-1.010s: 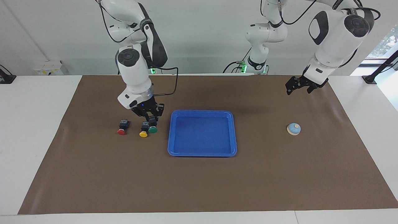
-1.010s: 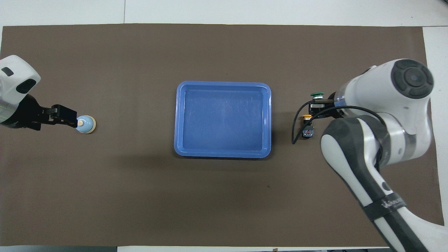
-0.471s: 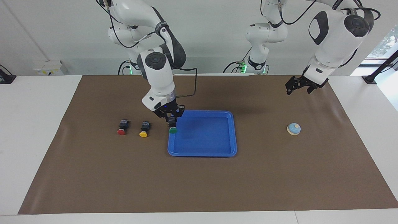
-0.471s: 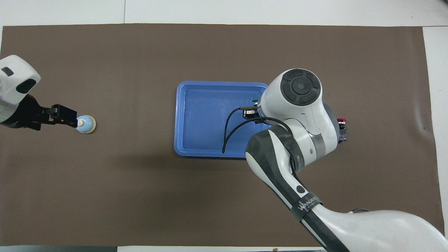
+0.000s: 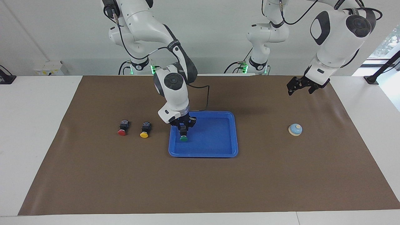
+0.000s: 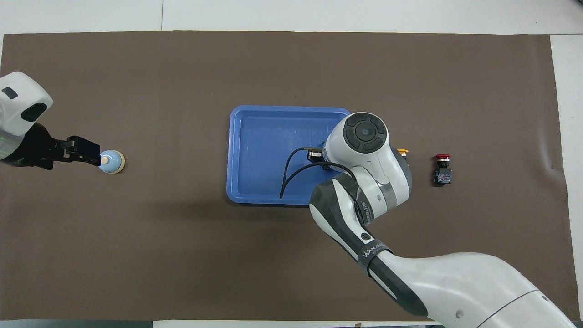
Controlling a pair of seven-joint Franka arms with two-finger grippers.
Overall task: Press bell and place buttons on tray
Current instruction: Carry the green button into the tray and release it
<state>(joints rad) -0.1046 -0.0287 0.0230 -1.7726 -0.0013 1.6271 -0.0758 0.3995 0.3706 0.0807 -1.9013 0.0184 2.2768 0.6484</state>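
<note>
1. White bench (image 5: 34, 131), covered across the middle by a brown mat (image 5: 200, 181).
2. Pale plain wall (image 5: 212, 34) above it.
3. Window (image 5: 386, 43) with daylight at one edge.

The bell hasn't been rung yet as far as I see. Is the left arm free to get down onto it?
Probably yes. The left gripper hangs open and empty above the mat, the bell stands alone toward its end of the table, and the right gripper is busy over the tray.

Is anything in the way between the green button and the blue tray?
No. The right claw holds the green button over the tray, at the end toward the right arm; nothing lies under it.
</note>
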